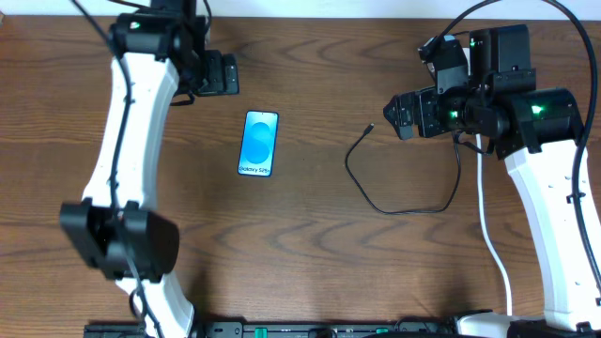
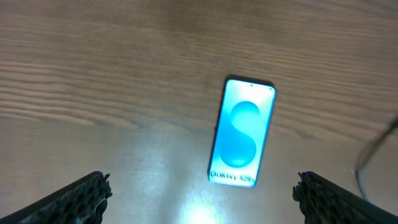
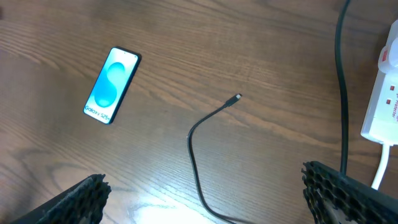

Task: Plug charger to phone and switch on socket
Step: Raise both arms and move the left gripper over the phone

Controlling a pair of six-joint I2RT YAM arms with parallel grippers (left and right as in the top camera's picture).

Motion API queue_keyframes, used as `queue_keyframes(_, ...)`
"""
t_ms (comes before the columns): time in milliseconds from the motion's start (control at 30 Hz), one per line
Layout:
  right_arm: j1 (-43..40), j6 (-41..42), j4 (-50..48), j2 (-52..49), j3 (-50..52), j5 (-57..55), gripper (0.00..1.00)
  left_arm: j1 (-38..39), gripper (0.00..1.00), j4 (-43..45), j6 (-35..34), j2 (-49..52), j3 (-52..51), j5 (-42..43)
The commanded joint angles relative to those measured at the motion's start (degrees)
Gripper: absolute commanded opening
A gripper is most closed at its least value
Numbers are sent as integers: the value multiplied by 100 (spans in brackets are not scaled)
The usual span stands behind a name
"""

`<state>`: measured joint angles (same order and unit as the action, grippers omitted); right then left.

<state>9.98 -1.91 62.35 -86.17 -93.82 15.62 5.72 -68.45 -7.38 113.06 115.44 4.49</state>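
Note:
The phone (image 1: 259, 144) lies flat on the wooden table, cyan screen up, reading "Galaxy S25"; it also shows in the left wrist view (image 2: 243, 132) and the right wrist view (image 3: 111, 84). The charger cable (image 1: 369, 192), thin and black, curls on the table to the phone's right, its connector tip (image 3: 237, 98) free and pointing away from the phone. The socket (image 3: 387, 94), a white power strip with red markings, shows only at the right edge of the right wrist view; in the overhead view the right arm hides it. My left gripper (image 2: 202, 196) is open, above and left of the phone. My right gripper (image 3: 205, 193) is open above the cable.
The power strip's white cord (image 1: 489, 235) runs down the right side of the table toward the front edge. Both arm bases stand at the front edge. A black cable (image 3: 341, 81) hangs near the strip.

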Motion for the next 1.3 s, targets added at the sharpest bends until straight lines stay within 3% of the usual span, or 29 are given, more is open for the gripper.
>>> queue_keyframes(0,42,59,28,55,-94,-24,99,-22,98,68,-286,442,101,-116)
queue_keyframes(467,42,55,96,52,-57,-31,99,461,99,291,-592,1366,59,-262)
queue_keyframes(700,42,52,140,31,-2,-72,99,756,99,295,-1058,1493,-245,-442)
queue_keyframes(1267,42,52,177,28,-2,-70,99,1152,99,811,-1139,1502,-1121,-522)
